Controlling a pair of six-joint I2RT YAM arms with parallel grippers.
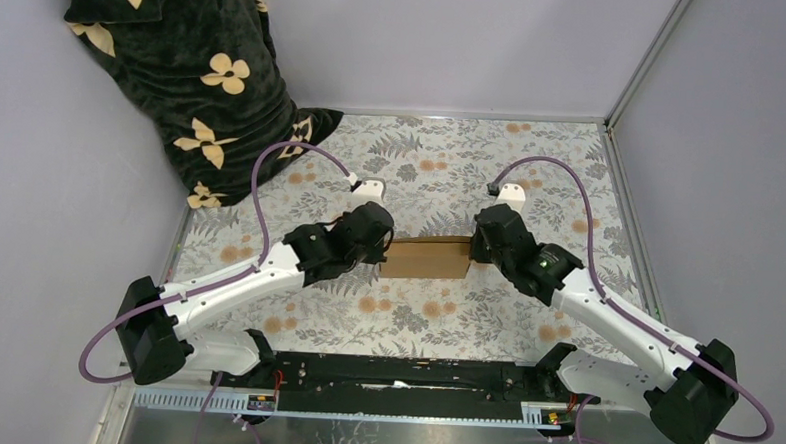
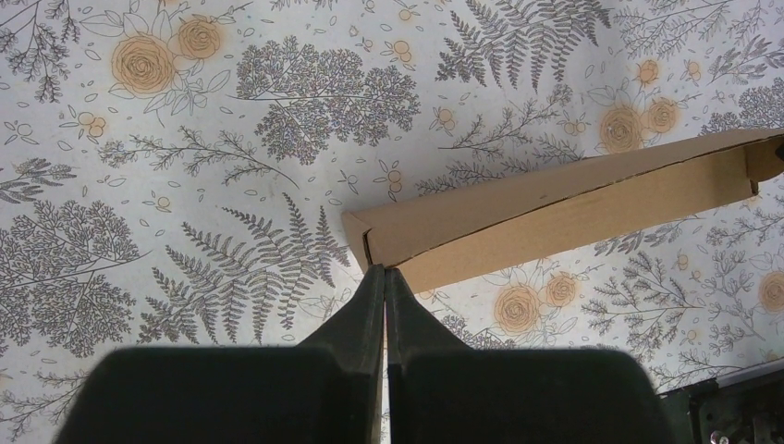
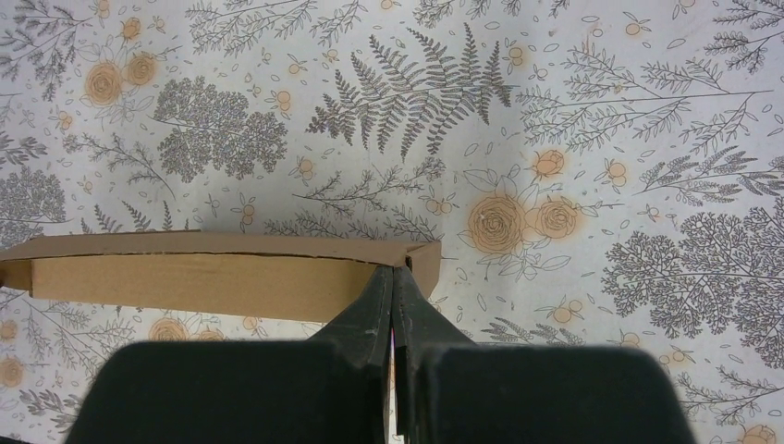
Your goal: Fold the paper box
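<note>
Left gripper (image 2: 385,271) first: its two black fingers (image 2: 362,310) are pressed together with only a hairline seam between them. Their tips meet the near corner of the paper box (image 2: 555,208) at its left end. Whether a sliver of cardboard is nipped in that seam cannot be told. Right gripper (image 3: 394,270) is clenched the same way, tips against the box's right end, just under the short end wall that stands there. From above, the paper box (image 1: 426,256) lies between the two, the left gripper (image 1: 378,253) touching one end and the right gripper (image 1: 474,250) the other, with both arms reaching inward to it. The box is plain brown corrugated cardboard, a long shallow shape held level above the flower-and-fern tablecloth (image 1: 435,314), its long sides running left to right. In the wrist views its top panel bows up slightly above the long near wall, and a thin dark gap runs along that seam. Far behind the box and to its left, a dark cloth with pale flowers (image 1: 175,82) is heaped in the corner. On either side of the box, a purple cable (image 1: 258,191) loops up from each wrist.
</note>
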